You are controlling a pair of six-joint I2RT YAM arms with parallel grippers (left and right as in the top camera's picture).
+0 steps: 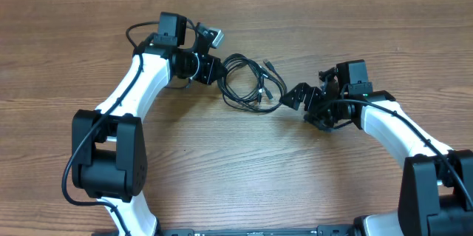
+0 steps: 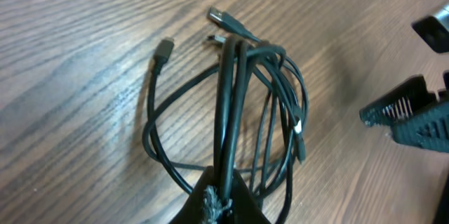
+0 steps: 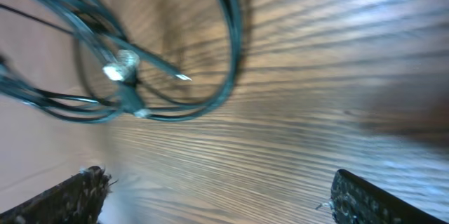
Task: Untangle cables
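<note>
Left wrist | left claw (image 2: 220, 201) clenched on cables (image 2: 231, 104) | right claw (image 3: 217, 193) spread wide beside cables, empty

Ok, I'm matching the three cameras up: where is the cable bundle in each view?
Overhead: cable bundle upper centre of the picture.
Left wrist: cable bundle centre, pinched by left pincer below.
Right wrist: cable bundle upper left, blurred, beyond open right pincer.
Shared landmark: wood-grain table.
</note>
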